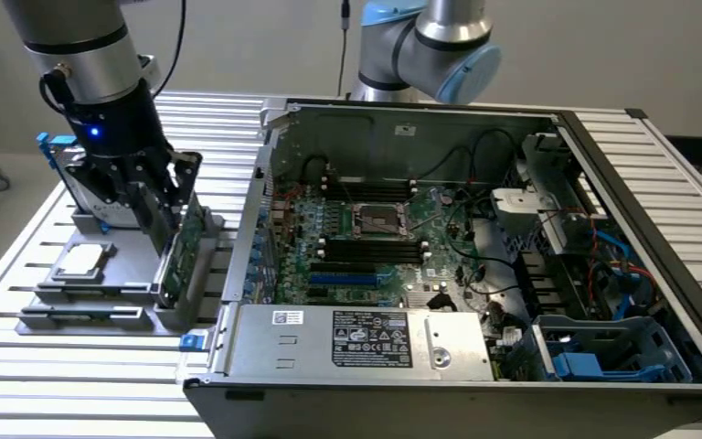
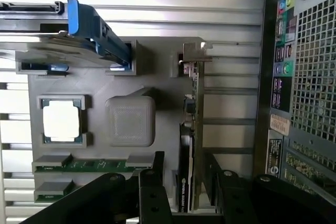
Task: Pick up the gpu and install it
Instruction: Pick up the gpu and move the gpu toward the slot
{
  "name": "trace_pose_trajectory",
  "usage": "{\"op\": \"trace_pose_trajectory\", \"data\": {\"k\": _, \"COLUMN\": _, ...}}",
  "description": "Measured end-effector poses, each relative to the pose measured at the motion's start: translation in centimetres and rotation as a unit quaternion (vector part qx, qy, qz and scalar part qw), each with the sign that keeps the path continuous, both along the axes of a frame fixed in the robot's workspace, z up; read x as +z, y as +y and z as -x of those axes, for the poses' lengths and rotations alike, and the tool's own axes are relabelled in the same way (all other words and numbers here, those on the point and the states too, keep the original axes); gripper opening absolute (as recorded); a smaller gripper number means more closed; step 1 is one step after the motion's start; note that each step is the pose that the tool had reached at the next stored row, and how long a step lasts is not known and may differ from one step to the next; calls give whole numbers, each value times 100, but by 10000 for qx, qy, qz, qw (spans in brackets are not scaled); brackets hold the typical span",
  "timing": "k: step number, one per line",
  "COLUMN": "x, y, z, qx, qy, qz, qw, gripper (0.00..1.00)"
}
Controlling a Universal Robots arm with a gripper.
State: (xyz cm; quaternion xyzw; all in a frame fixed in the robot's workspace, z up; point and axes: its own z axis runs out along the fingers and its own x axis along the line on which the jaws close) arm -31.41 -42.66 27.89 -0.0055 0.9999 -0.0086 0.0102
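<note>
Poised with the gripper (image 1: pixel 162 229) right over the gpu (image 1: pixel 180 265), at nine o'clock of the open computer case (image 1: pixel 326 123) in the exterior view. Fingers (image 2: pixel 152 192) spread wide, straddling the card's upper edge, one to each face; no pinch on anything. Standing on its long edge in a slot of the grey holder (image 2: pixel 68 77) on the slatted counter (image 1: pixel 34 366), silver end bracket (image 2: pixel 192 52) at the end far from the fingers. Not yet lifted. Sharing the holder with a small square chip (image 2: pixel 61 120) and a blue-framed drive (image 2: pixel 89 24). Probably light and stiff, with no give under a squeeze, but fragile: bare components on the green board face, smooth black shroud on the other, apt to slip. Best taken across the thickness near the middle of the upper edge, pads flat on board and shroud, clear of the bracket.
</note>
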Motion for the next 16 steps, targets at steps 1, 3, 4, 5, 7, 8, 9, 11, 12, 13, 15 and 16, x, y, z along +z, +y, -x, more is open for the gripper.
{"op": "trace_pose_trajectory", "data": {"k": 1, "x": -18, "y": 0, "z": -6, "qx": 0, "qy": 0, "qz": 0, "qw": 10000, "gripper": 42}}
{"op": "trace_pose_trajectory", "data": {"k": 3, "x": -55, "y": -1, "z": -20, "qx": 0, "qy": 0, "qz": 0, "qw": 10000, "gripper": 42}}
{"op": "trace_pose_trajectory", "data": {"k": 4, "x": -73, "y": -1, "z": -27, "qx": 0, "qy": 0, "qz": 0, "qw": 10000, "gripper": 42}}
{"op": "trace_pose_trajectory", "data": {"k": 5, "x": -90, "y": -2, "z": -34, "qx": 0, "qy": 0, "qz": 0, "qw": 10000, "gripper": 42}}
{"op": "trace_pose_trajectory", "data": {"k": 7, "x": -127, "y": -7, "z": -44, "qx": 0, "qy": 0, "qz": 0, "qw": 10000, "gripper": 42}}
{"op": "trace_pose_trajectory", "data": {"k": 8, "x": -145, "y": -13, "z": -46, "qx": 0, "qy": 0, "qz": 0, "qw": 10000, "gripper": 42}}
{"op": "trace_pose_trajectory", "data": {"k": 9, "x": -163, "y": -19, "z": -47, "qx": 0, "qy": -1, "qz": 0, "qw": 10000, "gripper": 42}}
{"op": "trace_pose_trajectory", "data": {"k": 11, "x": -199, "y": -32, "z": -47, "qx": 0, "qy": -2, "qz": 0, "qw": 10000, "gripper": 42}}
{"op": "trace_pose_trajectory", "data": {"k": 12, "x": -218, "y": -37, "z": -47, "qx": 0, "qy": -3, "qz": 0, "qw": 10000, "gripper": 42}}
{"op": "trace_pose_trajectory", "data": {"k": 13, "x": -236, "y": -39, "z": -48, "qx": 0, "qy": -4, "qz": 0, "qw": 10000, "gripper": 42}}
{"op": "trace_pose_trajectory", "data": {"k": 15, "x": -272, "y": -39, "z": -49, "qx": -1, "qy": -6, "qz": 0, "qw": 10000, "gripper": 42}}
{"op": "trace_pose_trajectory", "data": {"k": 16, "x": -290, "y": -39, "z": -49, "qx": 0, "qy": -7, "qz": 0, "qw": 10000, "gripper": 42}}
